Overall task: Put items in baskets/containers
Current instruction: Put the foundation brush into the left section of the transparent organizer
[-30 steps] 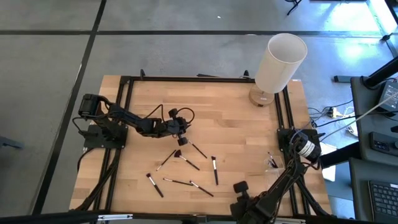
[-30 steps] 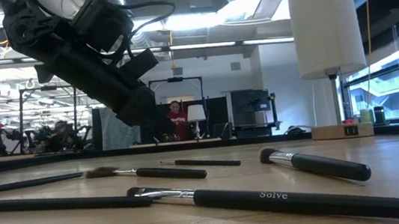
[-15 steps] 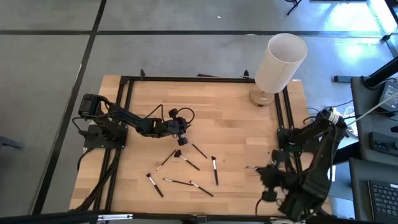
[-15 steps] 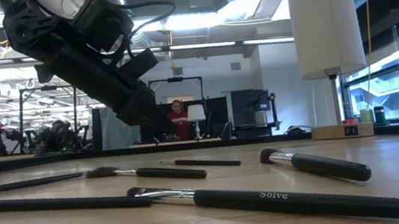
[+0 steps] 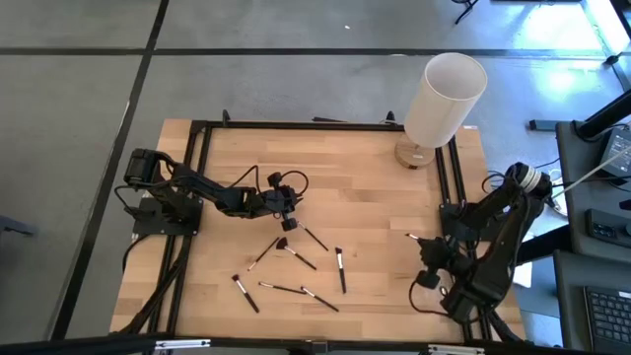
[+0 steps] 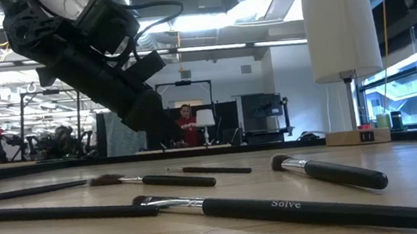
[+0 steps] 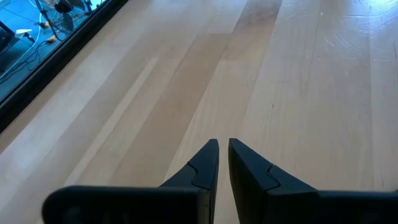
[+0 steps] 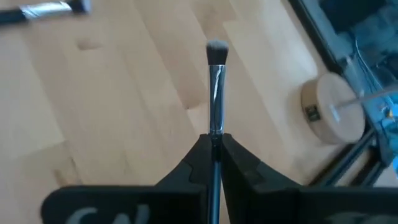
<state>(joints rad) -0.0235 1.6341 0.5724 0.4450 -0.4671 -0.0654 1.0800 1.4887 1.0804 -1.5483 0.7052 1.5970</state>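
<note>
Right wrist view shows my right gripper [image 8: 214, 144] pinched shut on a makeup brush [image 8: 215, 93], the handle clamped between my fingertips and the ferrule and pale bristle head standing out ahead of them over the table [image 8: 112, 118]; from above, this right gripper [image 5: 421, 242] hangs over the table's right side, well apart from the loose brushes [image 5: 296, 258] scattered nearer my other arm; my left gripper [image 7: 223, 149] sits low over bare wood, its fingers [image 7: 209, 163] nearly touching with only a slit between them and nothing in it; I see no clear box in any view, so I cannot tell where my brush must go; I judge the brush very light, stiff in the handle and soft at the tip, its smooth round handle likely to roll or pivot in a thin pinch; holding nearer mid-handle, never on the bristles, should steady it; the white cylinder [image 5: 444, 97] on its wooden base [image 8: 334, 116] stands ahead of my right fingers.
</note>
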